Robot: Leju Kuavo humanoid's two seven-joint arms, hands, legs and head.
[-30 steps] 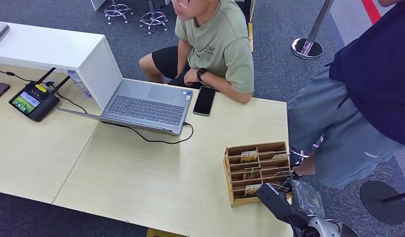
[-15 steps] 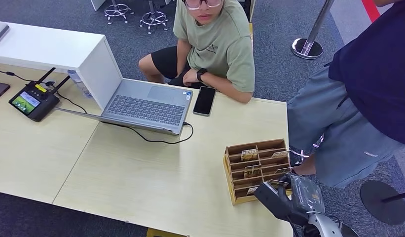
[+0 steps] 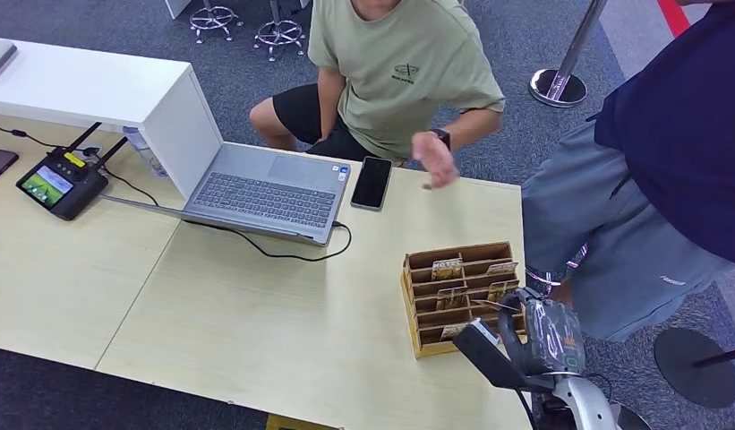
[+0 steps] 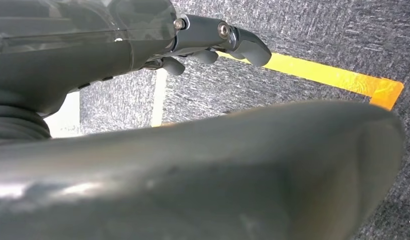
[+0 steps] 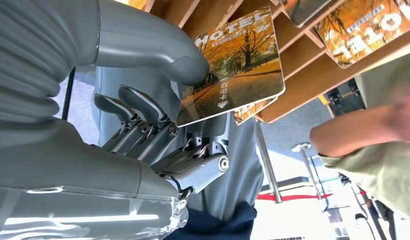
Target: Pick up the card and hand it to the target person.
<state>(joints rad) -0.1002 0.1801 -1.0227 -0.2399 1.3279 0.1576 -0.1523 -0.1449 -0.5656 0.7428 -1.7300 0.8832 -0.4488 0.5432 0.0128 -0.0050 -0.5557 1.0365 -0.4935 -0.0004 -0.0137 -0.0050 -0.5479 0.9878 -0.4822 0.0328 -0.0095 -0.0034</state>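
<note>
right hand point(image 5: 158, 135) pinches a hotel key card point(image 5: 232, 65), just clear of the wooden card rack point(image 3: 460, 296).
seated person's raised hand point(image 3: 433, 159) lies toward upper centre; left hand point(image 4: 212, 42) open, holding nothing.

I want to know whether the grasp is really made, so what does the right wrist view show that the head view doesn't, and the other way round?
Right wrist only: the thumb presses the hotel card against the fingers, so the card is pinched.

Head only: the table, laptop and phone.

Both: the right robot hand at the holder, and the seated person's raised arm.
</note>
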